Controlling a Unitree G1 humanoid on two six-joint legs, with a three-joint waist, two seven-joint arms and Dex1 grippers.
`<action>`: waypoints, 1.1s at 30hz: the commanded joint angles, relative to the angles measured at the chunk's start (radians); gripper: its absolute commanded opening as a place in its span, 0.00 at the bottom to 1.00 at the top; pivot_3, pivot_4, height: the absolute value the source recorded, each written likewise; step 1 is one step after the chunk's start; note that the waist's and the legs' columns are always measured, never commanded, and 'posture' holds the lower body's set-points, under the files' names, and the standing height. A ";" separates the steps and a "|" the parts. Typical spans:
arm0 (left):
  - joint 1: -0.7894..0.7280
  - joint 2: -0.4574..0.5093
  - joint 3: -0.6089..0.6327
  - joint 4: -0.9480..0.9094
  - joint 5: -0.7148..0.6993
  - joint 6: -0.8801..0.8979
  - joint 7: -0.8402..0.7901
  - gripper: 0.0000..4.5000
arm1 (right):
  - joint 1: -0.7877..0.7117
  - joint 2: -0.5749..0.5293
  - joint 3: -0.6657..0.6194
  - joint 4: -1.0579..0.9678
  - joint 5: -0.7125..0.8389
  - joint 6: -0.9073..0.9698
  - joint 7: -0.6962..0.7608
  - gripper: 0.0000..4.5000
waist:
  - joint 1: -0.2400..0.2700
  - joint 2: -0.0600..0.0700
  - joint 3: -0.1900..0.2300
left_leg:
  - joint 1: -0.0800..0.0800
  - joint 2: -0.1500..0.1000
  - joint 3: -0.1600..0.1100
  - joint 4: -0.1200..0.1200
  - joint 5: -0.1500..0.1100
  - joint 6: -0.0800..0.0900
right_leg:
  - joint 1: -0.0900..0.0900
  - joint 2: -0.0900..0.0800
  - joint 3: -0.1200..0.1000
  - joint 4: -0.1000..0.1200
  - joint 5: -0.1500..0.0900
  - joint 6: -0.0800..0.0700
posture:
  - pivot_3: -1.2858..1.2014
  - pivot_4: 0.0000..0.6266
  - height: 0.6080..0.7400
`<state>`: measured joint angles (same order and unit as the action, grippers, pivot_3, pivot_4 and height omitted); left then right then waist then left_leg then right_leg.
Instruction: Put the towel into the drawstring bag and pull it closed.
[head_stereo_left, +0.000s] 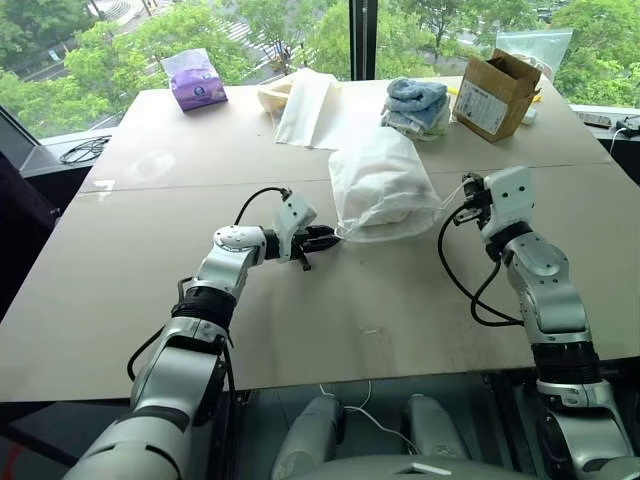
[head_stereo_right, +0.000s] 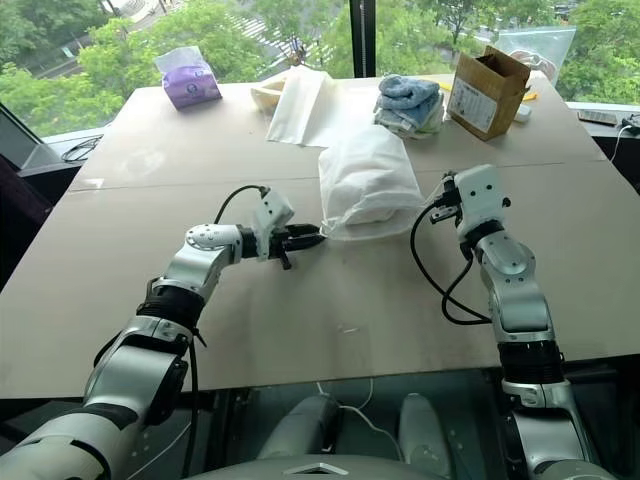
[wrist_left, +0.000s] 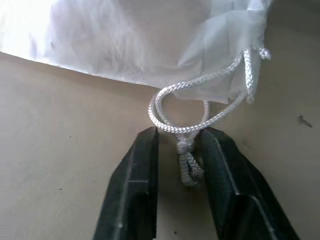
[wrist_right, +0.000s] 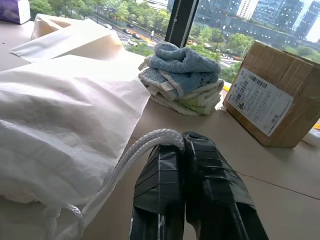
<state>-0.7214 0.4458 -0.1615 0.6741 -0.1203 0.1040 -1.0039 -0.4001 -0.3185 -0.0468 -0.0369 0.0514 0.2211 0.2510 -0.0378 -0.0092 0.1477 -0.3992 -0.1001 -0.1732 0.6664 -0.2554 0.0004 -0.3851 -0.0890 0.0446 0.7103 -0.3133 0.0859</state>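
drawstring bag (head_stereo_left: 380, 185) lengthwise — mouth probably nearward

High-rise test room — worktable with things on it, big windows (head_stereo_left: 60, 40), treetops below

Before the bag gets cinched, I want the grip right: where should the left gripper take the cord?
At the knot where the cord loop leaves the drawstring bag mouth, coming low along the table; the left gripper already straddles it.
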 joint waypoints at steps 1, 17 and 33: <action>0.010 -0.003 -0.018 0.032 0.035 0.010 -0.011 0.01 | -0.002 0.003 -0.009 -0.051 -0.003 -0.005 -0.011 0.00 | -0.001 0.000 0.000 | 0.000 0.000 0.000 -0.001 0.000 0.000 | 0.000 0.000 0.000 0.000 0.000 0.000 | 0.52 0.24 1.00; 0.009 0.039 0.332 0.058 -0.071 -0.085 0.393 0.01 | 0.024 -0.046 -0.121 0.004 -0.047 0.025 -0.121 0.00 | -0.007 -0.001 0.001 | -0.001 0.001 0.001 -0.001 0.000 -0.001 | -0.002 0.001 0.002 0.000 0.000 0.000 | 0.52 0.24 1.00; -0.060 0.179 0.501 0.307 -0.013 -0.211 1.178 0.01 | 0.022 -0.074 -0.441 0.070 -0.011 0.209 -0.503 0.00 | -0.011 -0.003 0.002 | -0.002 0.001 0.004 -0.004 0.000 -0.001 | -0.004 0.000 0.004 0.000 0.000 0.000 | 0.52 0.24 1.00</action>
<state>-0.8001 0.5011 0.2063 0.9506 -0.1281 -0.1157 0.0037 -0.3900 -0.3407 -0.2928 0.0351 0.0552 0.4091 -0.1308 -0.0490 -0.0119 0.1493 -0.4012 -0.0987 -0.1690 0.6628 -0.2550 -0.0003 -0.3899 -0.0893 0.0494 0.7102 -0.3133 0.0859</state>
